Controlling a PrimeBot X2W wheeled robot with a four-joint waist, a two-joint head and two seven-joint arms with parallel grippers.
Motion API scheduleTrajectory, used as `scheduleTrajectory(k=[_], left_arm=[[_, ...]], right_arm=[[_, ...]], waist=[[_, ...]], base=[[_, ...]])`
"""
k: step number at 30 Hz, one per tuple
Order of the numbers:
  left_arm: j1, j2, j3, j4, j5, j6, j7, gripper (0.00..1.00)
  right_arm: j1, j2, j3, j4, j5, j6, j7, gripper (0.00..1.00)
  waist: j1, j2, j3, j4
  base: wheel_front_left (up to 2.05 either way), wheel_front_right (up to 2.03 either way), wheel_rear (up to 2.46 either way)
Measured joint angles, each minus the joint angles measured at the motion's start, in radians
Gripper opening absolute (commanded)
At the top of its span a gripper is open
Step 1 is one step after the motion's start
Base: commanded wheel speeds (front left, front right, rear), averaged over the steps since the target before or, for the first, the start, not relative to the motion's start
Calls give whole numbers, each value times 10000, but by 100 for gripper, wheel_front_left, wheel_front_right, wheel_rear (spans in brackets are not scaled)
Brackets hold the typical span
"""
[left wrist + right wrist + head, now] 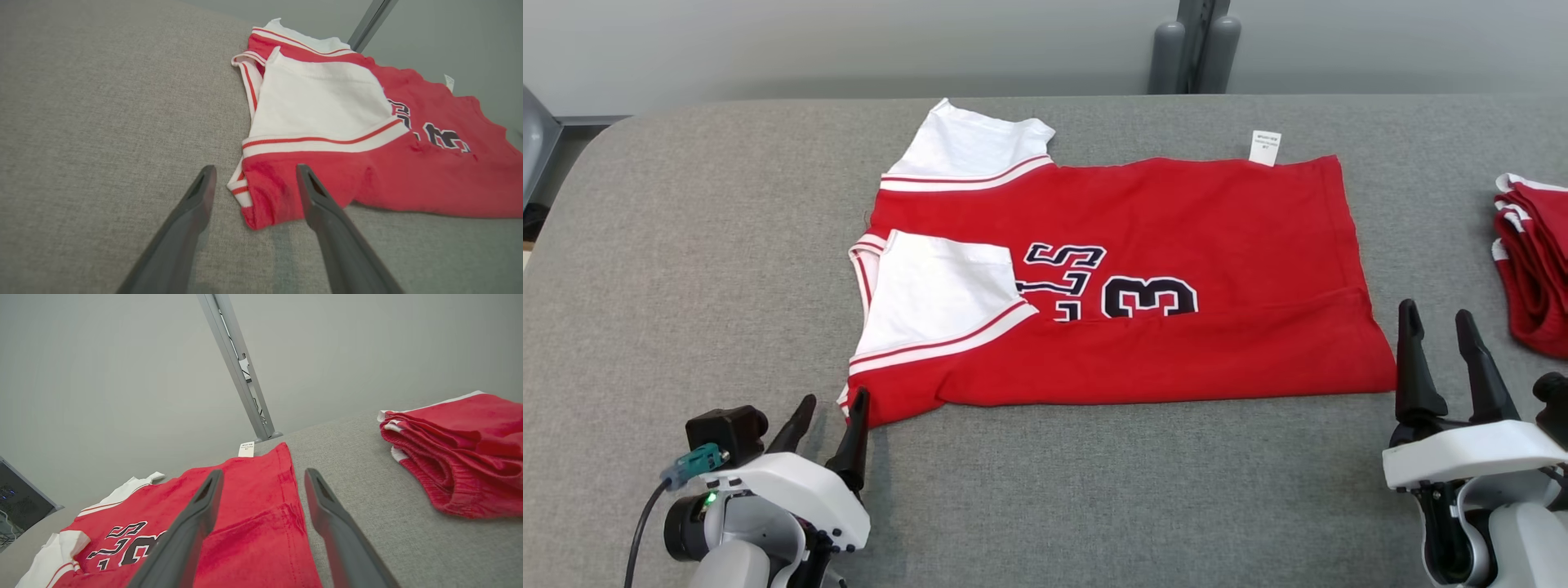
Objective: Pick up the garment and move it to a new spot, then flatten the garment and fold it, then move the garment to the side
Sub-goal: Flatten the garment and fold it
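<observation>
**Red garment (1176,220) part-folded, near edge flanked at both ends**

Left tool (835,396): fingers apart, nothing between the pads. The garment's near corner, red with striped white trim, lies just ahead of the tips, by the inner finger. Whether that finger touches the cloth cannot be told.

Right tool (1435,309): fingers likewise apart and empty, standing just beside the garment's other near corner, on its outer side.

Judgement: each tool sits at one end of the near edge because that edge looks like the one to be pinched and carried over. A matched hold at both ends would keep the fold line straight.

Ahead of both tools the garment lies flat on the grey surface (686,245), its long axis running from one tool toward the other. Beyond the left tool, the white sleeve (939,290) is turned inward over the black lettering, which squares the outline on that side. The far sleeve (968,147) juts past the far edge, not yet tucked. A white label (1265,148) sticks out at the far edge, beyond the right tool.

Judgement: flattening done, folding about midway.

Outward of the right tool, well apart from the garment, lies a folded red pile (1535,269). It likely marks the side spot for finished pieces.
</observation>
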Motion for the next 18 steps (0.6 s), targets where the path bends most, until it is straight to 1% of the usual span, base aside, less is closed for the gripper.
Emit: scheduleTrajectory(k=[4, 8, 9, 10, 11, 12, 13, 15, 16, 17, 18], left_arm=[[90, 6, 25, 8, -146, 267, 660, 100], [117, 17, 44, 31, -303, 399, 1097, 100], [117, 19, 35, 23, -305, 435, 1131, 96], [116, 17, 48, 19, -318, 468, 1156, 92], [116, 21, 58, 19, -336, 476, 1185, 83], [109, 27, 56, 25, -349, 489, 1200, 73], [96, 31, 65, 36, -393, 512, 1244, 58], [67, 35, 73, 82, -449, 514, 1283, 45], [32, 33, 69, 115, -491, 512, 1315, 41], [-16, 31, 71, 148, -506, 506, 1317, 35], [-59, 19, 77, 163, -587, 472, 1312, 24]], right_arm=[[88, 6, 100, -155, 98, 0, 58, 100], [129, 12, 151, -242, 109, 0, 73, 100], [131, 12, 151, -259, 109, 0, 75, 100], [138, 10, 151, -267, 109, 0, 82, 100], [146, 12, 153, -270, 109, 0, 84, 100], [153, 12, 163, -268, 109, 0, 84, 100], [158, 10, 186, -268, 109, 0, 88, 100], [162, 12, 226, -267, 151, 0, 117, 100], [164, 12, 232, -261, 165, 0, 119, 100], [164, 12, 236, -249, 169, 0, 123, 100], [164, 12, 224, -232, 169, 0, 127, 100]], waist=[[1, 0, 1, -112], [0, 0, 53, -252], [0, 0, 69, -283], [0, 0, 86, -313], [1, 0, 104, -342], [0, 0, 120, -373], [0, 0, 134, -406], [0, 0, 161, -471], [1, 0, 173, -500], [0, 0, 182, -526], [0, 0, 192, -549]], base=[[0, 0, 0], [0, 0, 0], [0, 0, 0], [0, 0, 0], [0, 0, 0], [0, 0, 0], [0, 0, 0], [0, 0, 0], [0, 0, 0], [0, 0, 0], [0, 0, 0]])
